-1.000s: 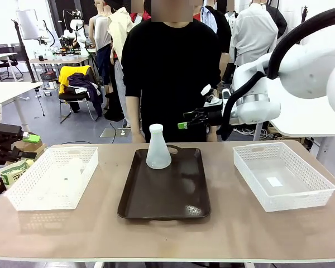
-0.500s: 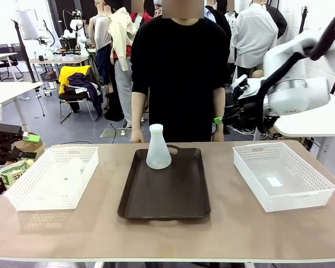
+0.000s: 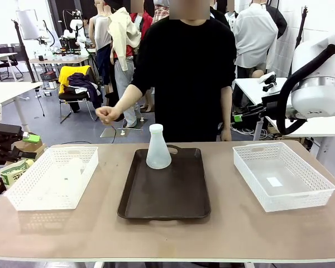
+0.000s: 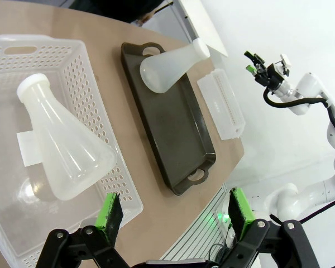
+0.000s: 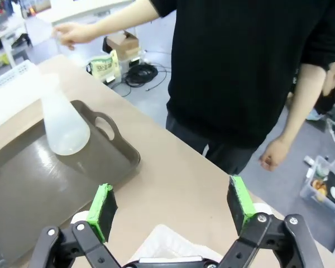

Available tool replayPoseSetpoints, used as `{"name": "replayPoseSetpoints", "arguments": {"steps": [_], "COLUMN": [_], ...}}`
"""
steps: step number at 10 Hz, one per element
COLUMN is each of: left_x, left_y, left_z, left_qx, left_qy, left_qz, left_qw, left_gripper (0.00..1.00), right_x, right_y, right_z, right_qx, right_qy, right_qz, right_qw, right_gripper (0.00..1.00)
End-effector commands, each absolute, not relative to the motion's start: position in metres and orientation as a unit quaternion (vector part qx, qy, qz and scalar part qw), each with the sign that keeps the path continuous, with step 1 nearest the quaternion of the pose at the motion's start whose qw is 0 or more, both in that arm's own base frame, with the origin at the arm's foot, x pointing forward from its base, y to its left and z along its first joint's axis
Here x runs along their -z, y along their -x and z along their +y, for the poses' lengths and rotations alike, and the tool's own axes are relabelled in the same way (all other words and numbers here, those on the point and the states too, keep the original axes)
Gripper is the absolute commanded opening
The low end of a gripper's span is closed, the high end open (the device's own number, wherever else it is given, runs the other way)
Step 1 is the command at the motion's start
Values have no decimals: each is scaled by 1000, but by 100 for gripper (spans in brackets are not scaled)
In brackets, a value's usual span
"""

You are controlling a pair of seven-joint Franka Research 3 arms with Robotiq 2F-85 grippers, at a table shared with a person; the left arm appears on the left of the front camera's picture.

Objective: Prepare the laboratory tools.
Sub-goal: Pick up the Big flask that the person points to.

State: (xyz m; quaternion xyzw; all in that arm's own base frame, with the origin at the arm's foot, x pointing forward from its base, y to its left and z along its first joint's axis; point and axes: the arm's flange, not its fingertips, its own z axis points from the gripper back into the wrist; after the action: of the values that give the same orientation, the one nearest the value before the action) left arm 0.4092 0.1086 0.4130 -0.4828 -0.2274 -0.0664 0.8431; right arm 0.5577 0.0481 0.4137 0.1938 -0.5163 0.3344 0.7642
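Note:
One frosted conical flask (image 3: 158, 148) stands upright at the far end of the dark brown tray (image 3: 164, 195); it shows too in the left wrist view (image 4: 168, 70) and the right wrist view (image 5: 64, 127). A second flask (image 4: 62, 152) lies in the left white basket (image 4: 103, 139), faintly seen from the front (image 3: 73, 170). My left gripper (image 4: 176, 215) hangs open above that basket's near corner, nothing between its pads; from the front it sits at the table's left edge (image 3: 28, 138). My right gripper (image 5: 170, 206) is open and empty, high beyond the right basket (image 3: 247, 115).
A person in black stands at the far side, one fist (image 3: 106, 115) raised above the left basket's far end, the other hand (image 5: 273, 156) hanging down. The right white basket (image 3: 282, 176) holds only a small label. Bare tabletop (image 3: 167, 234) lies along the near edge.
My right arm has swung rightward, away from above the tray's far end towards the right basket's side. The person has lifted one fist out to the left. The flasks have not moved.

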Motion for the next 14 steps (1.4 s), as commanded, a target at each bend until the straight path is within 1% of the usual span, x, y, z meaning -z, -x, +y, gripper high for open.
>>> {"name": "replayPoseSetpoints", "arguments": {"steps": [1,3,4,11,12,14], "left_x": [-414,-414,-414,-414,-413,-420], "left_y": [-409,-409,-409,-409,-409,-425], "left_z": [109,109,109,109,109,102], "left_qx": [69,69,69,69,67,16], "left_qy": [489,489,489,489,483,436], "left_qz": [-233,-233,-233,-233,-227,-212], "left_qw": [838,838,838,838,843,875], "left_gripper": [100,100,100,100,100,100], "right_x": [-397,-386,-406,-406,-406,-406], "right_y": [-559,-572,-559,-559,-559,-559], "right_z": [54,60,53,53,53,53], "right_qx": [-334,-338,-332,-332,-332,-332], "right_qy": [-206,-223,-206,-206,-206,-206], "right_qz": [-534,-559,-526,-526,-526,-526], "right_qw": [749,724,756,756,756,756], "right_gripper": [100,100,100,100,100,100]}}
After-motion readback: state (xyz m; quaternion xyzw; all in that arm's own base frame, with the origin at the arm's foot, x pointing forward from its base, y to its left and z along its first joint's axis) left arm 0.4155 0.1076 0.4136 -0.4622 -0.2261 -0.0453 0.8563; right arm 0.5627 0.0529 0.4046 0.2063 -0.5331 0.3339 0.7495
